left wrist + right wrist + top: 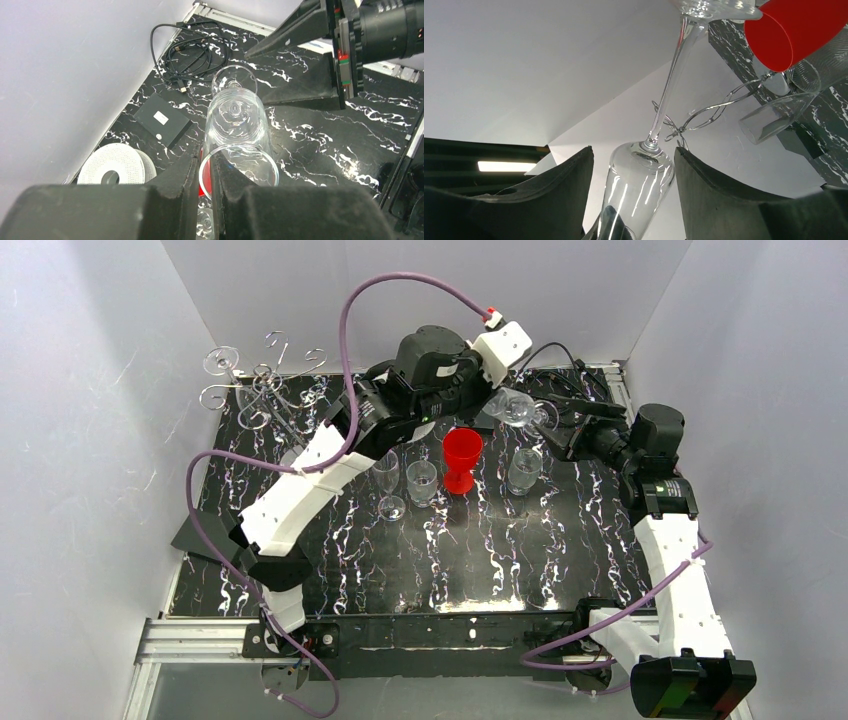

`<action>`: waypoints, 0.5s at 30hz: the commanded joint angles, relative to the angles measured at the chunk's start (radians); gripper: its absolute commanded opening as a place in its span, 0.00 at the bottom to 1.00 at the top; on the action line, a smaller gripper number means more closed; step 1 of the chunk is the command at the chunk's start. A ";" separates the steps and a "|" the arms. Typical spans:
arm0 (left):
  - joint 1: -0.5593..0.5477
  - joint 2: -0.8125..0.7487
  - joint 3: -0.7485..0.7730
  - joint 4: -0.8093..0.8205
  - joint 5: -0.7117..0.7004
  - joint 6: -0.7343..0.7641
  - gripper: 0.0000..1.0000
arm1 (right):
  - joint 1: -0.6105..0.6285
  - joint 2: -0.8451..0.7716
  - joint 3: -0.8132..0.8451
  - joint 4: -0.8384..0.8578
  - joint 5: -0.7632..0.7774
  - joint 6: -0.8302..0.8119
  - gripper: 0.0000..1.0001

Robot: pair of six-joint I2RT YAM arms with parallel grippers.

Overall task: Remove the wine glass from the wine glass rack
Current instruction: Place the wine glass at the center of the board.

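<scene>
Left arm [310, 480] reaching far forward, jaws pinched nearly closed; right arm [680, 580] angled inward, jaws parted.

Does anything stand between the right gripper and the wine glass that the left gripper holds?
Nothing visible does. The wine glass, pinched at its rim by the left gripper, hangs in the air with its foot just in front of the open right gripper.

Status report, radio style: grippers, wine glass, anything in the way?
Left gripper shut on wine glass rim. Right gripper open just short of its foot. Glass clear of rack. Red cup standing nearby.
</scene>
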 commanded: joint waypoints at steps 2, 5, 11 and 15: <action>-0.003 -0.086 -0.005 0.020 -0.020 0.024 0.00 | 0.002 -0.014 0.071 0.014 0.030 -0.086 0.68; -0.003 -0.114 -0.028 -0.018 -0.022 0.028 0.00 | 0.003 -0.015 0.084 -0.011 0.050 -0.128 0.68; -0.003 -0.178 -0.109 -0.073 -0.028 0.013 0.00 | -0.032 -0.026 0.102 -0.084 0.076 -0.195 0.68; -0.003 -0.205 -0.158 -0.089 -0.027 -0.004 0.00 | -0.035 -0.015 0.137 -0.128 0.093 -0.251 0.68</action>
